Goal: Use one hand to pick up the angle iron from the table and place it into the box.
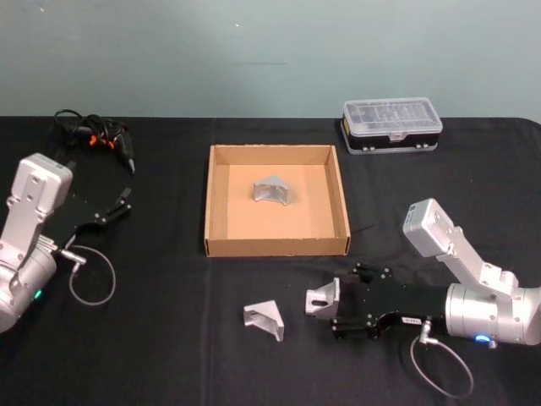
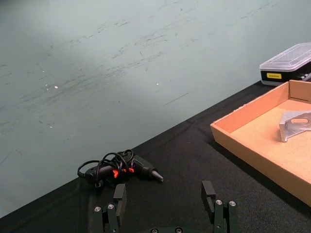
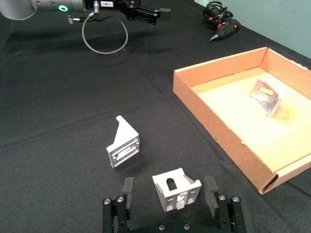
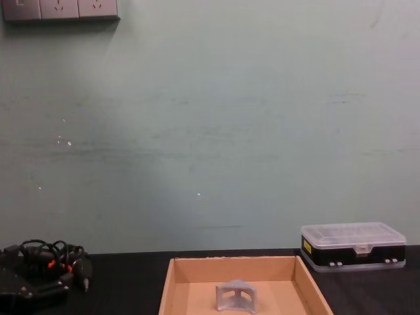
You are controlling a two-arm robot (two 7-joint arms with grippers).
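An angle iron [image 1: 323, 299] [image 3: 176, 189] lies on the black table [image 1: 169, 338] in front of the box, between the fingers of my right gripper [image 1: 342, 300] [image 3: 168, 187]. That gripper is open, and a gap shows on each side of the iron. A second angle iron [image 1: 265, 320] [image 3: 123, 145] rests on the table just to its left. A third [image 1: 272, 192] [image 3: 266, 95] [image 4: 235, 296] sits inside the tan cardboard box [image 1: 276, 246] [image 3: 218, 131]. My left gripper [image 1: 118, 203] [image 2: 164, 194] is parked open at the table's left, holding nothing.
A clear-lidded plastic case [image 1: 390, 124] [image 4: 352, 245] stands behind the box to the right. A black tool with orange marks and a coiled cord [image 1: 97, 135] [image 2: 124, 169] lies at the back left. A cable loop [image 1: 91, 275] hangs by the left arm.
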